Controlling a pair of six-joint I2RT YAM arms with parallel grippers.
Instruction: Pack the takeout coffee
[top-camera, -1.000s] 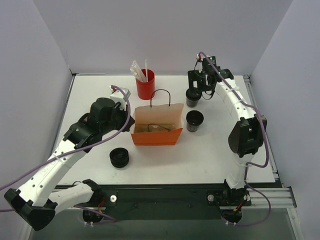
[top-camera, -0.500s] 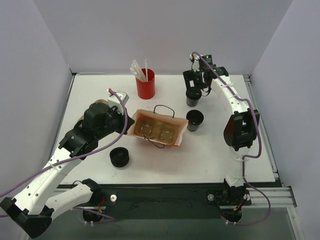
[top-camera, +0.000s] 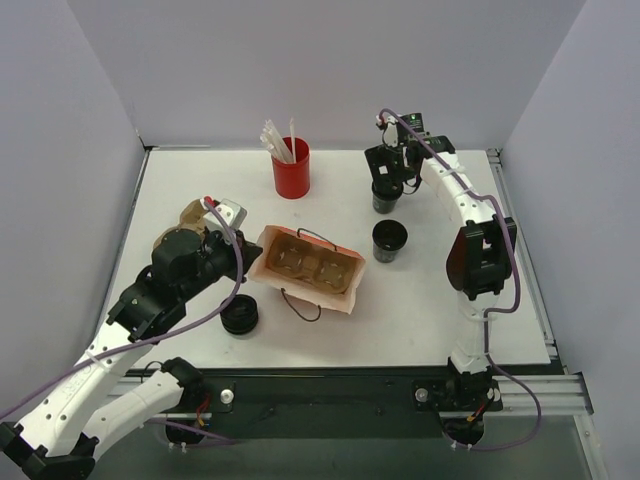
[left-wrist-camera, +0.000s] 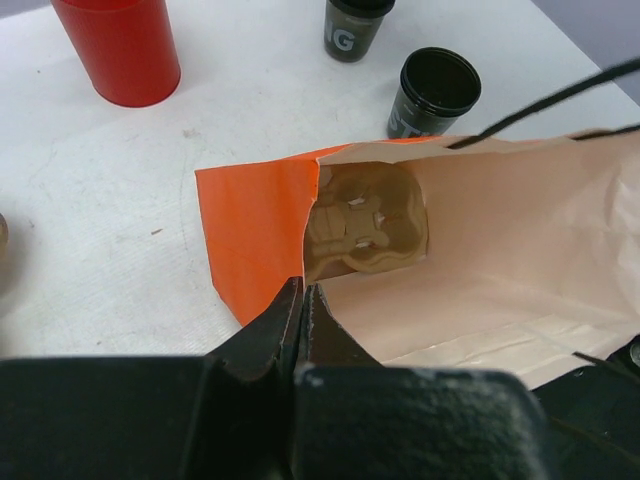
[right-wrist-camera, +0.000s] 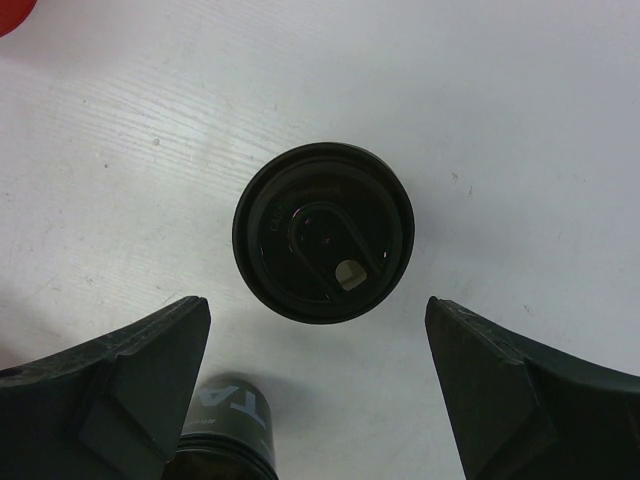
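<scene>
Annotator: Bag first. The orange paper bag (left-wrist-camera: 255, 235) is tipped over near the middle of the surface (top-camera: 420, 310), with its mouth turned up toward the top camera. A pulp cup carrier (left-wrist-camera: 365, 220) is seen inside.

Checker: Grip on it?

Annotator: The left end effector (left-wrist-camera: 303, 290) is clenched on the bag's rim at its left edge, and paper is pinched between the fingers.

Checker: Coffee located?

Annotator: Two cups are found outside the bag, to its right. The lidded cup (right-wrist-camera: 323, 232) is stood far back on the right. The second cup (top-camera: 389, 240) is set nearer, beside the bag's right end but apart from it. Whether it is lidded cannot be told.

Checker: Other side?

Annotator: The right end effector (right-wrist-camera: 316, 300) is held over the lidded cup with fingers spread wide on either side. Nothing is gripped and no contact is seen.

Checker: Extras?

Annotator: The red cup (top-camera: 291, 170) of white straws is placed behind the bag. The lid stack (top-camera: 240, 316) is set by the bag's near left corner.
</scene>
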